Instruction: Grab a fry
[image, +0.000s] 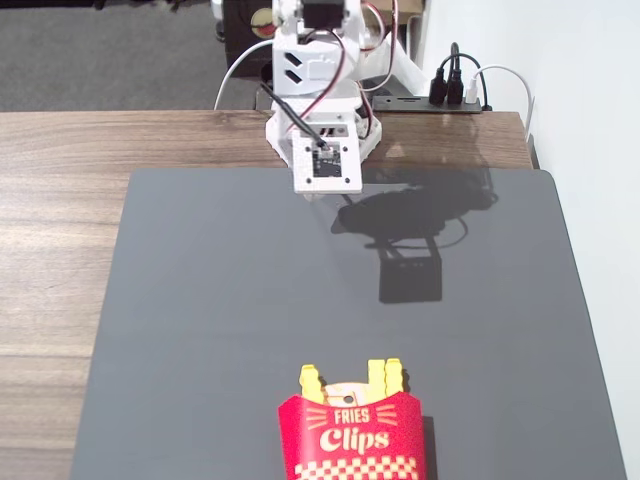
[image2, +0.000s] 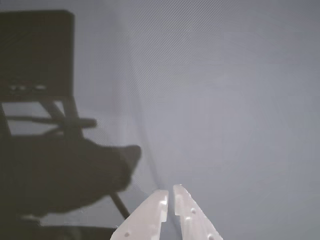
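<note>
Fry (image: 311, 383) stands upright in red carton (image: 352, 440), top left, at 6 o'clock on grey mat (image: 200, 300) in fixed view. Arm (image: 320, 90) sits at 12 o'clock, well apart. Wrist view: gripper (image2: 170, 196) nearly closed, empty, above bare mat.

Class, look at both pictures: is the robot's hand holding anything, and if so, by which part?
Nothing is held. In the wrist view the hand is nearly closed over the bare grey mat, with nothing between its fingers. The fries stand in the red carton, far from the arm.
</note>
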